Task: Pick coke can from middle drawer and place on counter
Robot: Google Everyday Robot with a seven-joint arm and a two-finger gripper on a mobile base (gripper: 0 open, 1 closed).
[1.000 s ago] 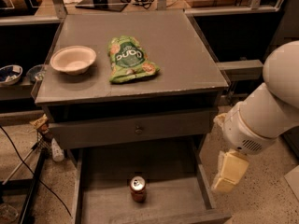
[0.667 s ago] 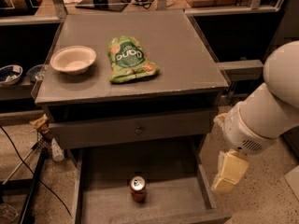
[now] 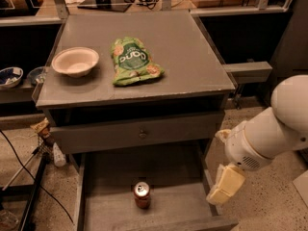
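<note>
Camera view —
Coke can (image 3: 141,195): upright on floor of middle drawer (image 3: 179,211), near front, about mid-width. Drawer is pulled fully out, so the can is open to reach from above.
Counter (image 3: 192,57): green snack bag (image 3: 134,61) in the centre, white bowl (image 3: 75,61) on the left. Right half is bare, prob. the drop spot.
Gripper (image 3: 225,186): low, just by drawer's right wall, pointing down, well apart from can. Looks like approach staging from the side, clear of the closed drawer front (image 3: 142,134) above.
Grip state: open; nothing seen held.
Arm (image 3: 274,124): bulk stays right of cabinet.
Vs 1.0 s ago — gripper sits a bit lower and closer to drawer wall. Can, bag and bowl unchanged.
</note>
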